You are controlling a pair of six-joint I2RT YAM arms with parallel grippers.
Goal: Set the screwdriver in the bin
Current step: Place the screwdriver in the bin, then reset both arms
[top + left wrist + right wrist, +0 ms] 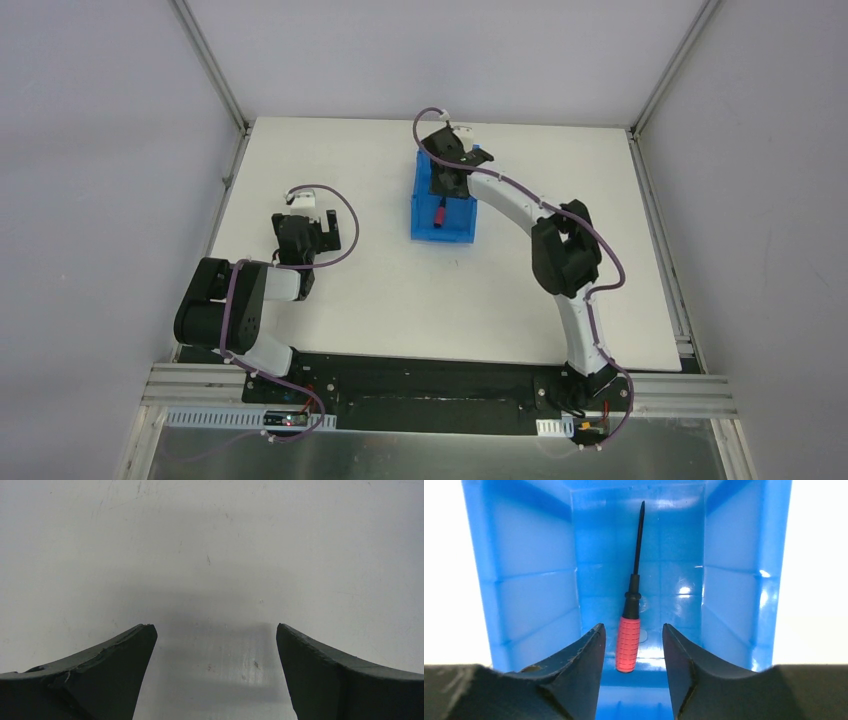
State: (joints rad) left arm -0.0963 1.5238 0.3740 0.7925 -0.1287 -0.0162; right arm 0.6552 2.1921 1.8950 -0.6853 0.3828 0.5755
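Note:
The screwdriver point(629, 642), with a red handle and a thin black shaft, lies on the floor of the blue bin point(534, 580), its shaft pointing away from the wrist camera. My right gripper point(632, 626) hangs over the bin, open; its fingers flank the red handle with a gap on each side and do not touch it. In the top view the bin point(445, 236) stands at the table's far middle, with the screwdriver point(440, 212) inside and the right gripper point(447, 180) above its far half. My left gripper point(303, 228) is open and empty point(215, 626) over bare table at the left.
The white table point(400, 290) is walled at the back and both sides, with metal posts at the far corners. The right arm point(560, 250) arcs across the right half of the table to the bin. The left arm point(225, 305) is folded near its base.

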